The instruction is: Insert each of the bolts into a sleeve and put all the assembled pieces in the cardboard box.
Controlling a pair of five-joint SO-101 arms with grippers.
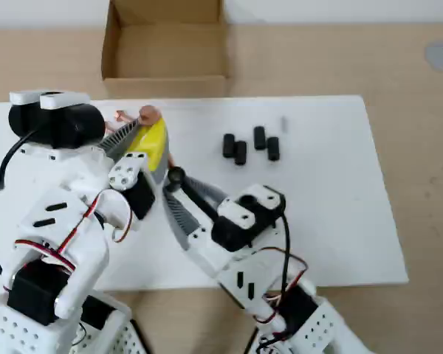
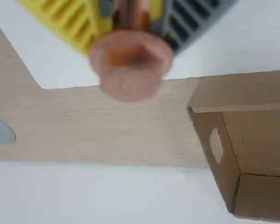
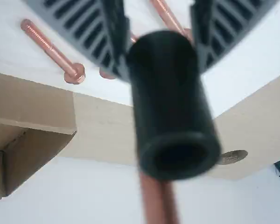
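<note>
Left gripper (image 1: 138, 130), from the high view, pinches a bolt (image 1: 149, 114) near the cardboard box (image 1: 166, 87); the right gripper (image 1: 179, 184) beside it clamps a black sleeve (image 1: 175, 175). Four loose sleeves (image 1: 241, 153) lie close together on the white sheet (image 1: 332, 206). Left wrist view: the bolt's head juts from the clamped fingers (image 2: 60, 18), box beyond. Right wrist view: the sleeve is squeezed, spare bolts (image 3: 49, 46) lying behind.

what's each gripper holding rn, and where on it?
Left gripper: copper bolt, clamped on the shank just behind the head. Right gripper: black sleeve, clamped across its side wall toward the rear, open end free.
</note>
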